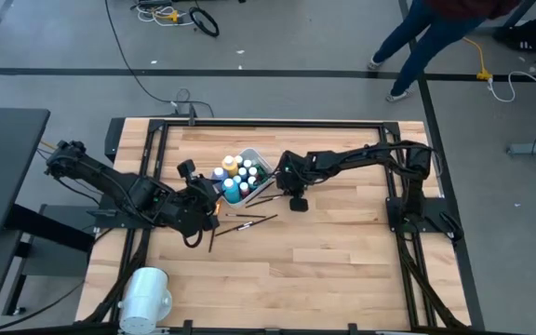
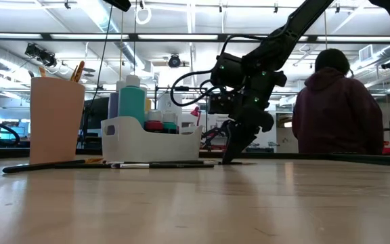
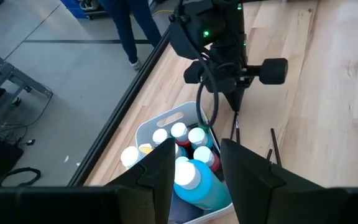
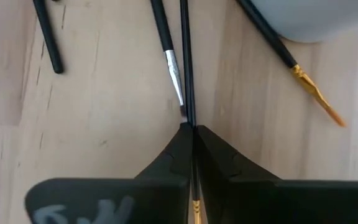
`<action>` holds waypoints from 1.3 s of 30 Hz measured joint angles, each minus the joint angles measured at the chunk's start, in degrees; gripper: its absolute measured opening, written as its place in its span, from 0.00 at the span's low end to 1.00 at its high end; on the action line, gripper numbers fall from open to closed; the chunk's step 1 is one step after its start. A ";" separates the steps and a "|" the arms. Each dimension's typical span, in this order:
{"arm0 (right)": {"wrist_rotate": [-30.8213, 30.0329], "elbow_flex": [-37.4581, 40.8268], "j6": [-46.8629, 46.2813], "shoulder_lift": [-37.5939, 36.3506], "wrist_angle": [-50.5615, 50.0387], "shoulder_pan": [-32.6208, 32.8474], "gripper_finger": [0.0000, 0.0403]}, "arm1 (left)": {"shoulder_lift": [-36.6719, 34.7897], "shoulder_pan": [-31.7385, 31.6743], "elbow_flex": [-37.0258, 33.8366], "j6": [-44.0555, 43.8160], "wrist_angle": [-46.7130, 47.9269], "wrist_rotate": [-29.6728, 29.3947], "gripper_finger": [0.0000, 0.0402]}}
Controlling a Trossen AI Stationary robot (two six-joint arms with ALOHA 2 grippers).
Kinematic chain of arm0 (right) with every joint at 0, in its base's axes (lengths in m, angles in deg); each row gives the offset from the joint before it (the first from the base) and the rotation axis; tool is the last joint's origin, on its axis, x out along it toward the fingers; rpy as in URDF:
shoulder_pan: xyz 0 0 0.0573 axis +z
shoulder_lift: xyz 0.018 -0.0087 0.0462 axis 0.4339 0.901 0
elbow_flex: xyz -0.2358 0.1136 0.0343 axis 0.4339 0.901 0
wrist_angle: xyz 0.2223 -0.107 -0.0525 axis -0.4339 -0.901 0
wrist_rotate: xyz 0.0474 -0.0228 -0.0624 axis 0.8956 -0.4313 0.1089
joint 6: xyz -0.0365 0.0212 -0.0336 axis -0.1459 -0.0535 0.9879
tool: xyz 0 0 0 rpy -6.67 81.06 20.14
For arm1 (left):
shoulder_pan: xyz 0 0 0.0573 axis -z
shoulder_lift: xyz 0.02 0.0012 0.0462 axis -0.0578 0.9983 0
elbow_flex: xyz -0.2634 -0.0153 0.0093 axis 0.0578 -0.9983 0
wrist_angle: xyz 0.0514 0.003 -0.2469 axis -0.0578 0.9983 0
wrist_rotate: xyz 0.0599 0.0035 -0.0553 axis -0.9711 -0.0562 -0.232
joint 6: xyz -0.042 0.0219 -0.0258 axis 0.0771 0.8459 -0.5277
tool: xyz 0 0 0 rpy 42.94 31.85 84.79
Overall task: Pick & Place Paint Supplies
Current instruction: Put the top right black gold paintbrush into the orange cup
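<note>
The white tub (image 1: 252,160) holds several white-capped paint bottles (image 1: 240,173). It also shows in the low view (image 2: 151,139) and the left wrist view (image 3: 166,121). My left gripper (image 3: 194,165) is open above the tub's left end, one finger on each side of a tilted blue bottle (image 3: 197,183). I cannot tell if they touch it. Thin dark brushes (image 1: 249,220) lie flat on the table near the tub. My right gripper (image 4: 190,127), beside the tub's right end (image 1: 280,189), is shut on one brush (image 4: 184,56). My right gripper pinches a thin black brush between its two shut fingertips (image 4: 176,149), down at the table top (image 2: 229,159). It comes slanting from above. The handle (image 4: 185,93) runs straight out ahead of the fingers along the wood, and an orange part (image 4: 195,206) shows farther back between them.
Loose brushes lie close to the held one: one with a silver ferrule (image 4: 171,65), one with orange bristles (image 4: 316,93), one short dark one (image 4: 47,37). A large white cylinder (image 1: 145,294) stands at the near left edge. A person (image 2: 337,108) is beyond the table.
</note>
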 joint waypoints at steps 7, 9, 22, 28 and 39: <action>-3.24 0.64 -0.32 -3.27 -1.78 2.11 0.03 | 0.00 0.00 0.00 -0.74 -0.02 0.00 0.34; -3.00 0.76 -0.39 -4.69 -2.53 2.40 0.03 | 0.00 0.00 0.00 -1.41 -0.02 0.00 0.34; -14.44 -0.65 3.41 -7.58 -6.67 8.31 0.03 | 1.34 -1.13 0.02 -3.45 -0.65 4.49 0.34; -25.46 -7.31 8.38 -7.58 -10.83 15.52 0.03 | 2.84 -7.72 -0.07 -2.11 -5.28 18.48 0.34; -46.00 -17.81 20.16 -7.62 -13.18 26.00 0.03 | 6.77 -19.64 -0.03 1.32 -9.58 38.39 0.40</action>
